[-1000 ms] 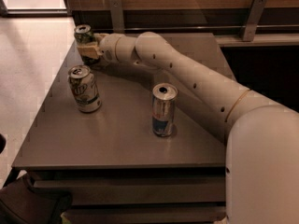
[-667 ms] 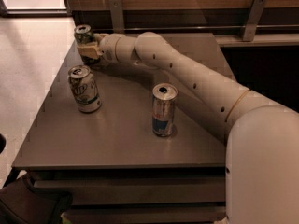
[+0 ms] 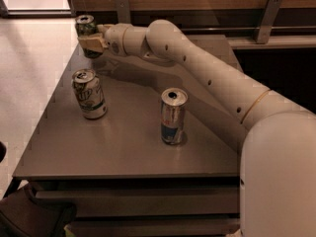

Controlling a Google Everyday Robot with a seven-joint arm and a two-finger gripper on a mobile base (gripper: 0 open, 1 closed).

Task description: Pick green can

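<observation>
The green can (image 3: 85,25), dark green with a silver top, is at the table's far left corner. My gripper (image 3: 92,44) is at the end of the arm that stretches from the lower right across the table. It is shut on the green can's lower half and holds it upright. The pale fingers (image 3: 91,42) hide the lower part of the can, whose bottom seems to be just above the table top.
A white can with a green logo (image 3: 89,94) stands on the left of the grey table (image 3: 123,152). A slim silver-and-blue can (image 3: 173,116) stands near the middle, in front of my arm. A wooden wall with metal brackets (image 3: 266,14) runs behind the table. Floor lies to the left.
My gripper and the green can have risen a little and shifted slightly left. The other two cans have not moved.
</observation>
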